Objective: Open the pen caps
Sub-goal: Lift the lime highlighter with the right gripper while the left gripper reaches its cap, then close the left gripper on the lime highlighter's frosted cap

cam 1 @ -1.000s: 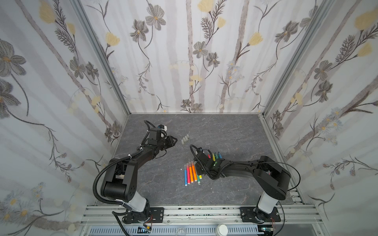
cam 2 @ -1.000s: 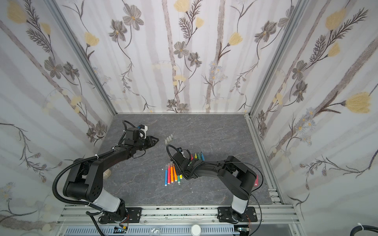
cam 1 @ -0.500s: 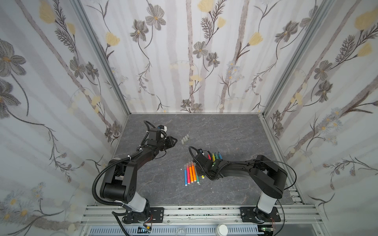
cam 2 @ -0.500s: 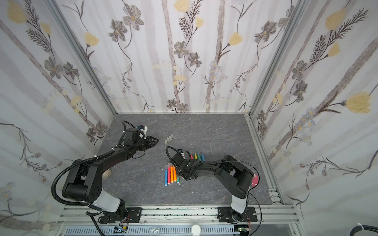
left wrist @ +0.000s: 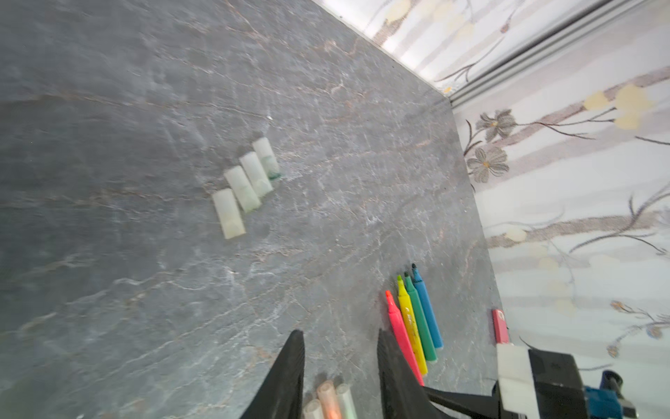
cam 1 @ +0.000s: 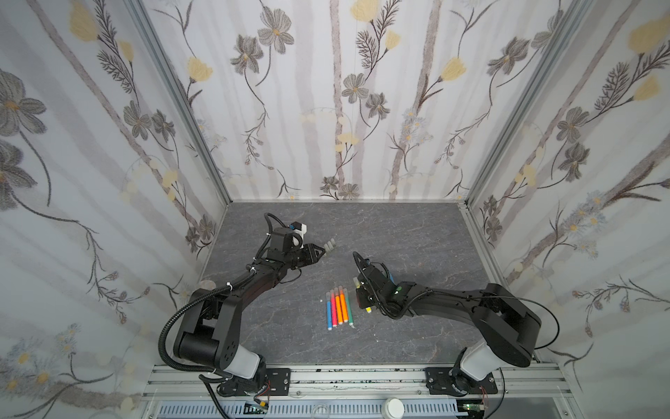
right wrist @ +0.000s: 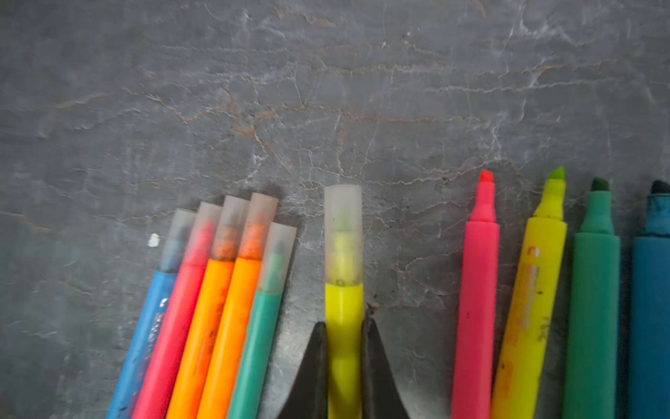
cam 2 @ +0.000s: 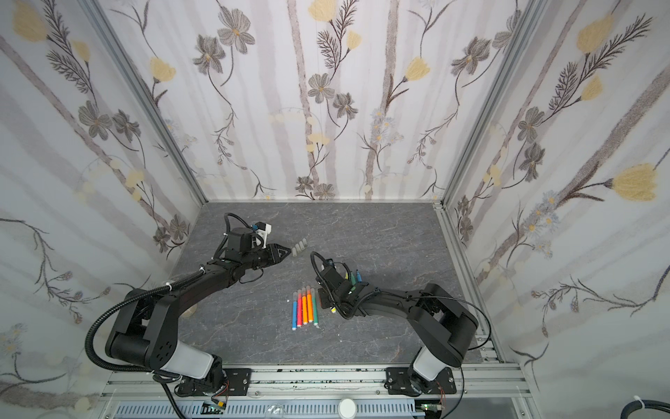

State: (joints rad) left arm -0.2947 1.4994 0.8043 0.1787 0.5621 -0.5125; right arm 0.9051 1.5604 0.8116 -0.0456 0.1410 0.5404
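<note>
Print runs along several barrels, most plainly the blue capped one and the bare-tipped yellow one in the right wrist view. It is smeared and blurred, and none of it can be read.

The right gripper is pinched narrow on a yellow pen, one finger pressed to each side of the barrel. The grip is just behind the pen's cap, which is on and juts out past the fingertips. In a top view the right gripper sits a little right of centre on the grey marbled tabletop.

On one side of the held pen lie five capped pens: blue, pink, two orange and green, fanned and touching. In both top views the capped pens form a row just left of that gripper. On the other side lie four uncapped pens, pink, yellow, green and blue, side by side.

The left gripper has its jaws partly apart with nothing between them. In both top views the left gripper lies up and left of centre, pointing right. Just beyond its tips, not touching them, four loose caps lie in a tight slanted row.
</note>
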